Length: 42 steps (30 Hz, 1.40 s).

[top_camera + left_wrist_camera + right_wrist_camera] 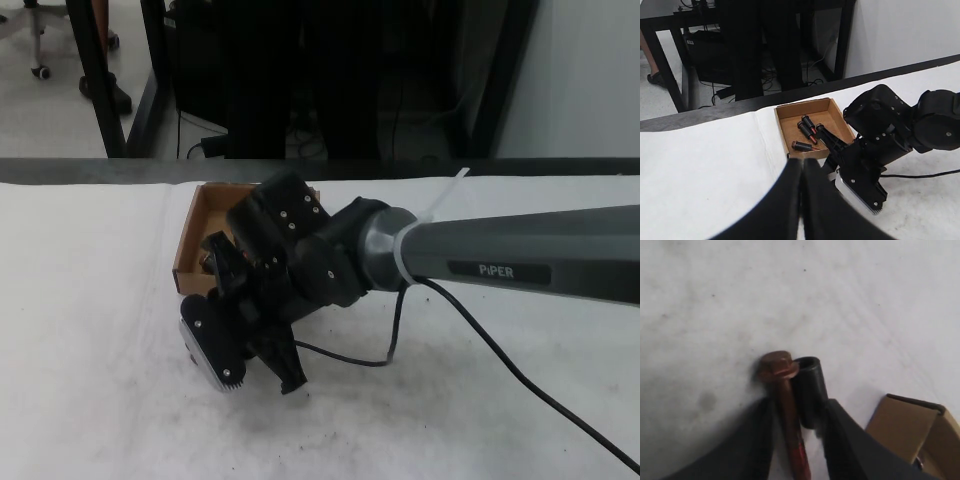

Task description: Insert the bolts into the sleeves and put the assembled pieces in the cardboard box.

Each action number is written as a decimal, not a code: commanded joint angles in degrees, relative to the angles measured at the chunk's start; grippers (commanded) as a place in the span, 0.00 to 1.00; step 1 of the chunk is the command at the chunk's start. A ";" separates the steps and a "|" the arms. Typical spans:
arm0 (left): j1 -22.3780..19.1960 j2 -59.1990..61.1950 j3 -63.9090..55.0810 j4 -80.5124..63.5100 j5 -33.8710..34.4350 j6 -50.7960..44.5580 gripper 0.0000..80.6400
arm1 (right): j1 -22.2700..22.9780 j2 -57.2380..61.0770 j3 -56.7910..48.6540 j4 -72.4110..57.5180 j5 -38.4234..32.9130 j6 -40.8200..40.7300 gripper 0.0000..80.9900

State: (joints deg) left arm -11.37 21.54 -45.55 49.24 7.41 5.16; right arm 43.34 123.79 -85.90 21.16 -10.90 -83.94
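Pinching bolt (787,415) and sleeve (809,390) side by side in right gripper (797,412) — unmated, so likely kept outside cardboard box (900,425) — with left gripper (802,165) closed.

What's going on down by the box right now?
The right gripper holds a bolt and a sleeve side by side in its jaws, low over the bench next to the box. The bolt is not in the sleeve yet. Three pieces lie in the box. The left gripper hangs back from the box, jaws shut and empty.
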 commanded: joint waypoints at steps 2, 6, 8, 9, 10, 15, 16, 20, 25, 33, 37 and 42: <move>0.11 -0.30 0.10 -0.26 -0.93 0.23 0.01 | -0.31 0.43 -0.99 5.91 -0.15 -1.77 0.38; 0.11 -0.30 0.10 -0.26 -0.93 0.23 0.01 | -0.31 0.43 -0.99 9.78 -0.14 -3.82 0.37; 0.11 -0.30 0.10 -0.26 -0.93 0.23 0.01 | -0.31 0.43 -0.99 10.27 -0.14 -3.99 0.33; 0.11 -0.30 0.10 -0.26 -0.93 0.23 0.01 | -0.31 0.43 -0.99 10.41 -0.14 -4.16 0.32; 0.11 -0.30 0.10 -0.26 -0.93 0.23 0.01 | -0.31 0.43 -0.99 10.43 -0.14 -4.26 0.32; 0.11 -0.30 0.10 -0.26 -0.93 0.23 0.01 | -0.31 0.43 -0.99 10.77 -0.14 -5.41 0.32; 0.11 -0.30 0.10 -0.26 -0.93 0.23 0.01 | -0.31 0.43 -0.99 10.92 -0.14 -6.17 0.32; 0.11 -0.30 0.10 -0.26 -0.93 0.23 0.01 | -0.31 0.43 -0.99 11.23 0.38 -8.10 0.32; 0.11 -0.30 0.10 -0.05 -0.93 0.23 0.01 | -0.31 0.54 -0.99 11.84 2.33 -10.26 0.32; 0.11 -0.30 0.10 1.58 -0.93 0.49 0.01 | -0.13 3.28 -1.91 13.62 7.87 -13.86 0.32; 0.11 -0.30 0.10 1.58 -0.93 0.49 0.01 | 0.39 3.89 -3.19 15.68 8.97 -14.35 0.24; 0.11 -0.30 0.10 1.58 -0.39 0.48 0.01 | 1.05 3.89 -3.36 14.95 10.90 -17.00 0.13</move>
State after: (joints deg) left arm -11.37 21.54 -45.55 50.95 7.41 5.28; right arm 44.66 125.22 -90.01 32.63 -2.84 -99.98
